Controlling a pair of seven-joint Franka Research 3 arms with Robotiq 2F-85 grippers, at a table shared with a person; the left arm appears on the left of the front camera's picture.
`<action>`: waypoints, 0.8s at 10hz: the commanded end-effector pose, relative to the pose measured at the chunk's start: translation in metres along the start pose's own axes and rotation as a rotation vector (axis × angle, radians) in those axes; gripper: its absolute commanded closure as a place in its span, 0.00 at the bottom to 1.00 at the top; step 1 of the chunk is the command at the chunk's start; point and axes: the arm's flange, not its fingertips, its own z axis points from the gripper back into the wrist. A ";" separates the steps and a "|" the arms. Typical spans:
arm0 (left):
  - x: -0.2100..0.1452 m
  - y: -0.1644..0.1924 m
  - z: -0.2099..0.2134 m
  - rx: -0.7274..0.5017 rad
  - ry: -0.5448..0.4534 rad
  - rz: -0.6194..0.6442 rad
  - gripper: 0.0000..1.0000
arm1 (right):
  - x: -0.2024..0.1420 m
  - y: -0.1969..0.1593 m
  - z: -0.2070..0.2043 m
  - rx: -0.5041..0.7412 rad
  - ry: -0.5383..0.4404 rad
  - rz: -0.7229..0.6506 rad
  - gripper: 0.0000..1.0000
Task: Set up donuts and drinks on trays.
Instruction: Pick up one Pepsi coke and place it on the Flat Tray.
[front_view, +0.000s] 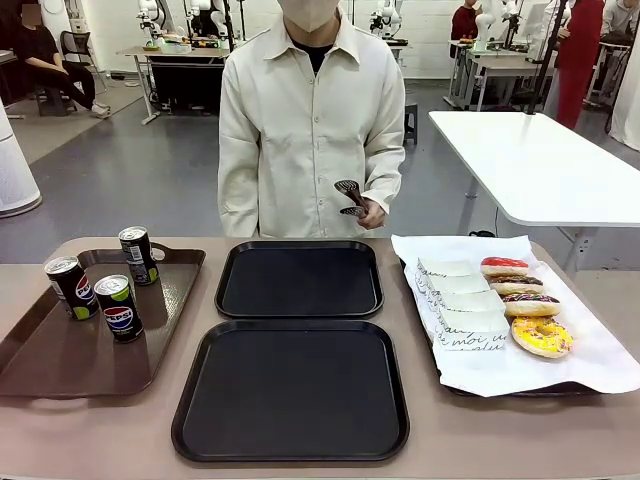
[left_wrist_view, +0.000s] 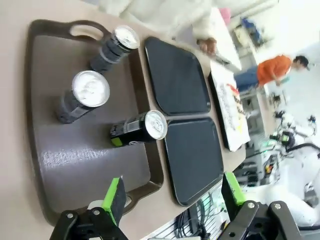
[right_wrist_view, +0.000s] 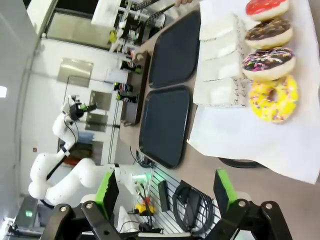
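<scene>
- Left gripper: green pads spread wide with nothing between them, hovering short of the near rim of the brown tray.
- Right gripper: pads also spread and empty, out past the table edge, apart from the white paper.
- Drinks: three cans stand on the brown tray. The nearest can is in line with my left pads, the middle can is beyond it, and the far can is by the handle.
- Donuts: four sit in a row on the paper. The yellow donut is closest to my right pads and the red donut is farthest. The white boxes lie just beside the row.
- The near black tray and far black tray are both bare, so I judge the setup hasn't started.
- Plan for the left: take the nearest can first, grip mid-body below the silver top, and lift straight up. The neighbours are near enough to clip if I swing.
- Plan for the right: squeeze the donut lightly across the ring, since the icing will smear.
- The front view shows the cans upright and the person's hand with tongs behind the far tray. The left wrist view makes the cans look leaning.
- The right wrist view resolves the sprinkles and the donut order better.
</scene>
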 end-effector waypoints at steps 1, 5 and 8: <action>0.003 0.023 0.009 -0.056 -0.043 0.045 0.00 | -0.005 -0.006 0.018 0.028 -0.081 -0.026 0.00; 0.001 0.051 0.024 -0.045 -0.097 0.104 0.00 | -0.017 -0.025 0.050 0.035 -0.187 -0.182 0.00; 0.007 0.042 0.026 0.022 -0.104 0.042 0.00 | -0.014 -0.016 0.047 -0.130 -0.228 -0.216 0.00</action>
